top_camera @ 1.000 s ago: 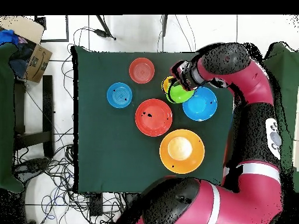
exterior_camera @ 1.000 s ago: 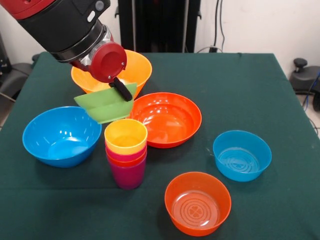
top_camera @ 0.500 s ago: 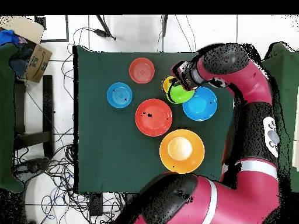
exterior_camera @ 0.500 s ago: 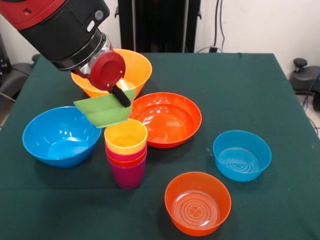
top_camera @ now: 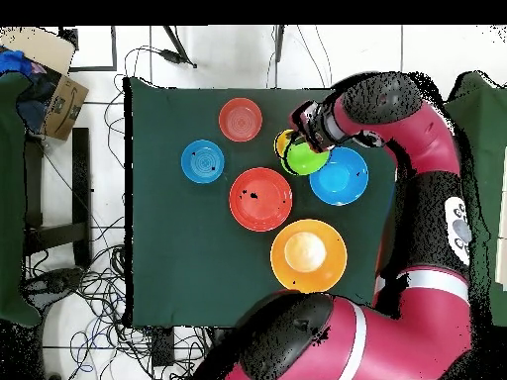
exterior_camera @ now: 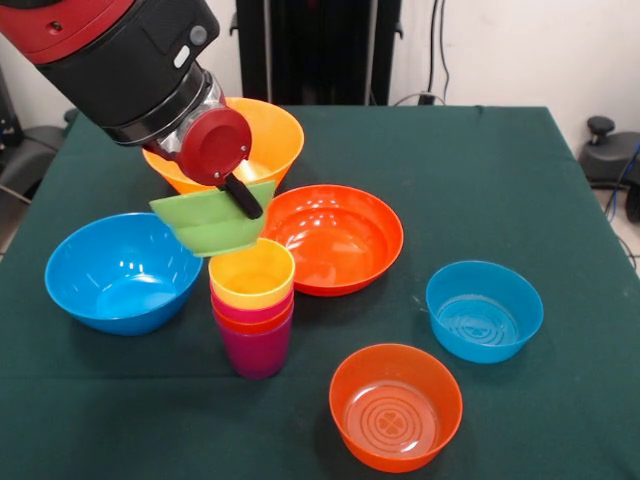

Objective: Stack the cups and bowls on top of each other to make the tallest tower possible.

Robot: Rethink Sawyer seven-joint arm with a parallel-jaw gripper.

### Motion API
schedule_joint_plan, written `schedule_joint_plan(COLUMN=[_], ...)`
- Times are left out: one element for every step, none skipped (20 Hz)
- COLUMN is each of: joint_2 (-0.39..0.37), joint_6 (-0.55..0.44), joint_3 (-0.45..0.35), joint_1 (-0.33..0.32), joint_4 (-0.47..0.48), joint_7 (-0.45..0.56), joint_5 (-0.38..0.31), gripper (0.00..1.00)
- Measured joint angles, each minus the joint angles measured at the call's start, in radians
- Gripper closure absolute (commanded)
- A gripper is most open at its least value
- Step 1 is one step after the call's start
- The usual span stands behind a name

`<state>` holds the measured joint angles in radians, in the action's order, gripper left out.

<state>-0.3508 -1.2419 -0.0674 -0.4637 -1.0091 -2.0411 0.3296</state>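
Green bowl (exterior_camera: 212, 222) barely shifted since last frame, nearer level. Gripper (exterior_camera: 238, 192) clamps its rim; bowl hangs just above the tower (exterior_camera: 252, 305).

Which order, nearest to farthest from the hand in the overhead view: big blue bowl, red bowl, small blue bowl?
From the hand:
1. Big blue bowl, just beside it, toward the picture's right.
2. Red bowl, mid-table, lower left.
3. Small blue bowl, farther left.

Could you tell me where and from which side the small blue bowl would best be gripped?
Probably its rim, from straight above: the small blue bowl sits upright and open on the table, apart from the other bowls, so one finger could go inside the thin wall and one outside.
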Motion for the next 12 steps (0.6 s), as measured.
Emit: schedule_joint_plan(joint_2=[0.000,0.000,0.000,0.000,0.000,0.000,0.000,0.000,0.000,0.000,0.000,0.000], joint_6=[0.000,0.000,0.000,0.000,0.000,0.000,-0.001,-0.003,-0.005,-0.009,-0.014,-0.020], joint_3=[0.001,0.001,0.002,0.003,0.004,0.006,0.007,0.008,0.009,0.010,0.011,0.012], joint_1=[0.001,0.001,0.004,0.005,0.006,0.008,0.009,0.010,0.011,0.013,0.014,0.016], joint_4=[0.000,0.000,0.000,0.000,0.000,0.000,0.000,0.001,0.002,0.005,0.008,0.011], joint_7=[0.000,0.000,0.000,0.000,0.000,0.000,0.000,0.000,-0.001,-0.001,-0.003,-0.005], joint_5=[0.001,0.002,0.007,0.009,0.014,0.018,0.020,0.023,0.025,0.028,0.029,0.031], gripper=[1.00,1.00,1.00,1.00,1.00,1.00,1.00,1.00,1.00,1.00,1.00,1.00])
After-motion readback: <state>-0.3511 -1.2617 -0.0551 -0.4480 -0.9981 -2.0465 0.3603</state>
